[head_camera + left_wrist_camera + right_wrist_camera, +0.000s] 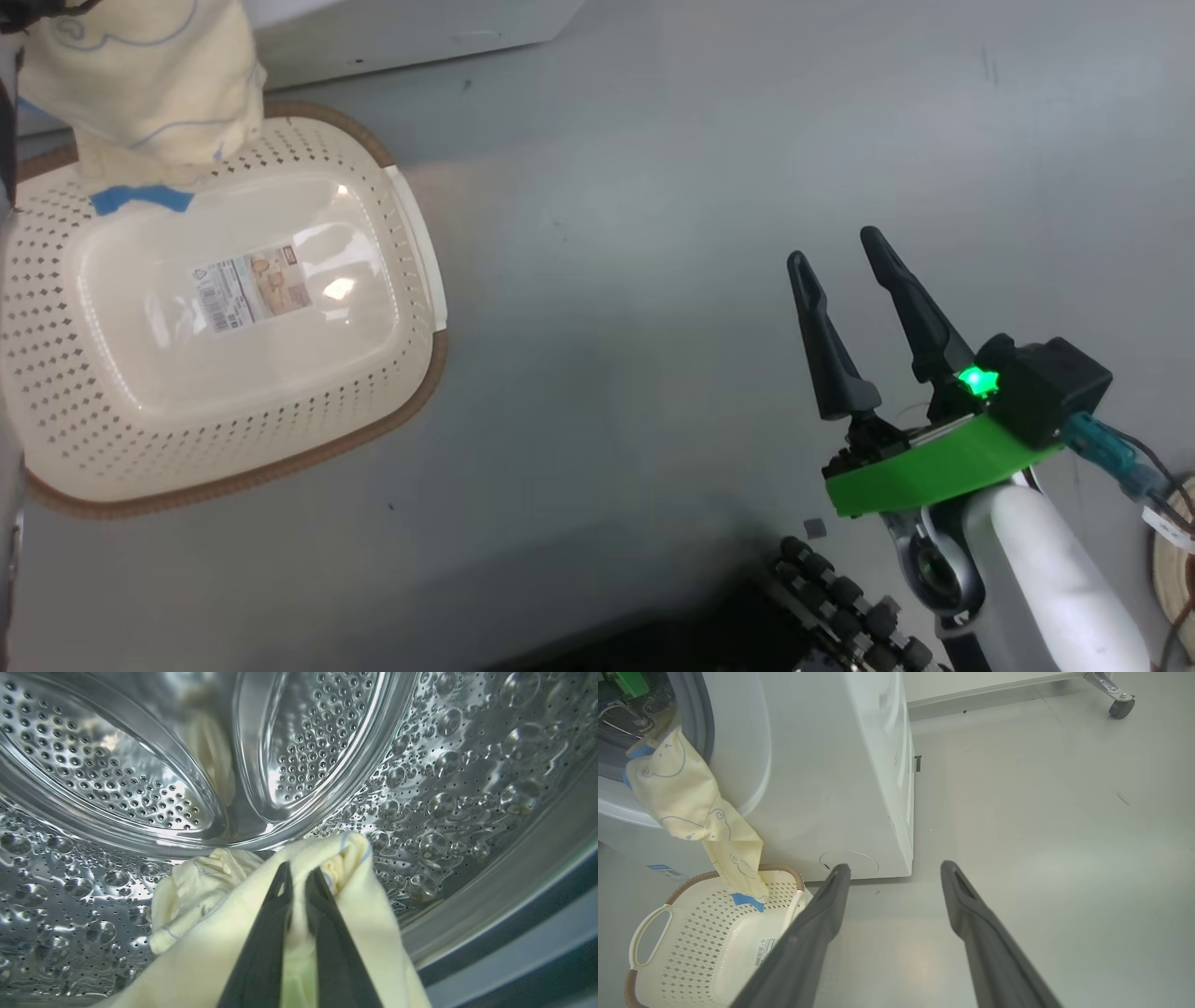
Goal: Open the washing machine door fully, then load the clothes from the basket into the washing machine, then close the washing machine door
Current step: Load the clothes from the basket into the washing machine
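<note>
My left gripper (pixel 299 872) is inside the perforated steel drum (pixel 117 779) of the washing machine (pixel 831 788), shut on a pale yellow garment (pixel 345 924). More yellow cloth (pixel 196 886) lies bunched just ahead of the fingers. From outside, the same garment (pixel 686 807) trails out of the washer's opening, and its blue-edged end hangs into the cream basket (pixel 682 952). In the head view the garment (pixel 149 84) hangs over the basket (pixel 411 233), whose bottom shows just a label. My right gripper (pixel 845 266) is open over the floor, right of the basket. The door is out of view.
The grey floor (pixel 653 187) stretches right of the basket and washer. A castor wheel (pixel 1120 707) of a metal frame stands at the far right. Dark parts of my base (pixel 840 597) sit at the bottom, with a round tan object (pixel 1176 569) at the right edge.
</note>
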You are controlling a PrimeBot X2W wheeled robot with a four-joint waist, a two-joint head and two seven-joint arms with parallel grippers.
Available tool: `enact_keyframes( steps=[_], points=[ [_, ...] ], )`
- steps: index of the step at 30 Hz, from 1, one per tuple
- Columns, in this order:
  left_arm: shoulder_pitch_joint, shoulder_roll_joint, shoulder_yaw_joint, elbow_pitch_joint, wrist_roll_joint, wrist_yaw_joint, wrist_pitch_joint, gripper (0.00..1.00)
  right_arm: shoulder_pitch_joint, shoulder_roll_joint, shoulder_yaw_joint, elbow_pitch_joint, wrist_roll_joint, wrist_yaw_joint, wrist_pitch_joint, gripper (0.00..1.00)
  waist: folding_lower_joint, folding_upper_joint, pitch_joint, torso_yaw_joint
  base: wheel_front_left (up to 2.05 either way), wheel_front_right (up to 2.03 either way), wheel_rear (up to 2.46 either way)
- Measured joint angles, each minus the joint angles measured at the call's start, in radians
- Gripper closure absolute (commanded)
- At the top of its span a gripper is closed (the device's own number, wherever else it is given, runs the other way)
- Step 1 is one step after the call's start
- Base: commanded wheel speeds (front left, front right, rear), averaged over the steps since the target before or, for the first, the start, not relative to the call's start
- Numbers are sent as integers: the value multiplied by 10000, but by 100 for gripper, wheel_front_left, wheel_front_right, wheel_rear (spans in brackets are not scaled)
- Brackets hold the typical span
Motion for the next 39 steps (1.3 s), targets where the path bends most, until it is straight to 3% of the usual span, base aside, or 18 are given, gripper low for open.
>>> enact_keyframes(
  steps=[7, 16, 23, 24, 25, 26, 27, 39],
  points=[
    [-641, 153, -46, 376, 4, 10, -151, 100, -42, 6, 192, -35, 205, 0, 0, 0, 1, 0, 461, -76, 0, 0, 0],
    [-1371, 658, -522, 222, 719, 111, -1791, 100, -39, 6, 359, -104, 295, 0, 0, 0, 0, 0, 649, -198, 0, 0, 0],
    [-1684, 725, -522, 102, 719, 113, -2050, 100, -43, 6, 389, -88, 295, 0, 0, 0, 0, 0, 633, -200, 0, 0, 0],
    [-1684, 719, -520, 178, 704, 111, -2052, 86, -43, 6, 385, -75, 295, 0, 0, 0, 0, 0, 616, -185, 0, 0, 0],
    [-1684, 706, -493, 263, 635, 109, -2052, 62, -43, 6, 385, -67, 295, 0, 0, 0, 0, 0, 606, -169, 0, 0, 0],
    [-1685, 717, -502, 334, 606, 107, -2063, 15, -48, 6, 380, -59, 295, 0, 0, 0, 0, 0, 601, -161, 0, 0, 0],
    [-1684, 698, -500, 493, 596, 98, -2096, 0, -55, 6, 372, -38, 291, 0, 0, 0, 1, 0, 579, -140, 0, 0, 0],
    [-1273, 297, -374, 1168, 56, 113, -2111, 0, -245, 6, 117, 2, 146, 0, 0, 0, 0, 0, 59, 292, 0, 0, 0]
  ],
)
